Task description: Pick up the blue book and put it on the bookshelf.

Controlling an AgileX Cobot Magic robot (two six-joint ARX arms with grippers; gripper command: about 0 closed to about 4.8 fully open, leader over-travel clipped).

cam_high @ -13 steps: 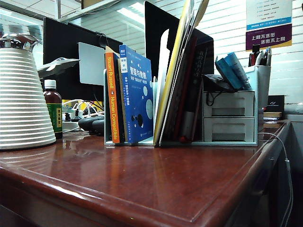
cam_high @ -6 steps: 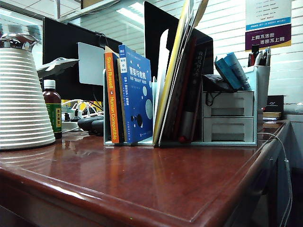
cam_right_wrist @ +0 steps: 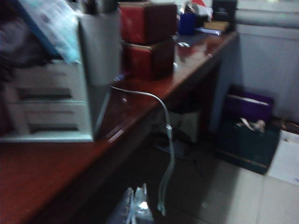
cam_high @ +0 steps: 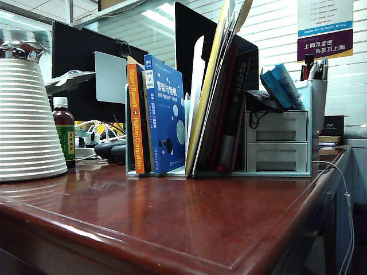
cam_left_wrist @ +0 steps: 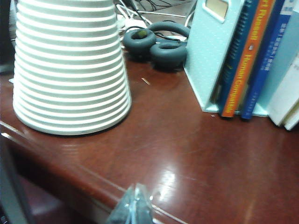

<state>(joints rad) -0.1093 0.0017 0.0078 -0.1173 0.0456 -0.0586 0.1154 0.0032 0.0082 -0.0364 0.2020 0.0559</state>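
Nothing on the desk has shifted since the earlier exterior frames; the blue book [cam_high: 167,117] stands where it stood, upright in the bookshelf [cam_high: 129,129].

Blue book: bright blue cover with white circles and white title, in the rack's leftmost slot, touching the orange-spined "Human Compatible" book [cam_high: 135,120] on its left. In the left wrist view its blue spine [cam_left_wrist: 261,60] sits just beside the orange one [cam_left_wrist: 245,58].

Bookshelf: pale teal-grey, thin upright dividers, low base, set toward the far edge of the reddish-brown desk [cam_high: 189,223]. Further slots hold a yellow folder [cam_high: 207,94] and dark volumes leaning right.

Grey two-drawer organizer [cam_high: 277,140]: touching the rack's right end, near the desk's right edge; light-blue booklets [cam_high: 282,85] on top.

White ribbed cone-shaped vessel [cam_high: 26,120]: near the left edge. Brown bottle [cam_high: 64,134] just beside it. Dark headphones [cam_left_wrist: 156,44] lie between the vessel and the rack.

Left gripper [cam_left_wrist: 132,210]: fingers pressed together, holding nothing, at the desk's near edge, well apart from the rack.

Right gripper [cam_right_wrist: 134,207]: fingers together, empty, off the desk's right edge, over the floor, near a hanging white cable [cam_right_wrist: 168,154]. View blurred.
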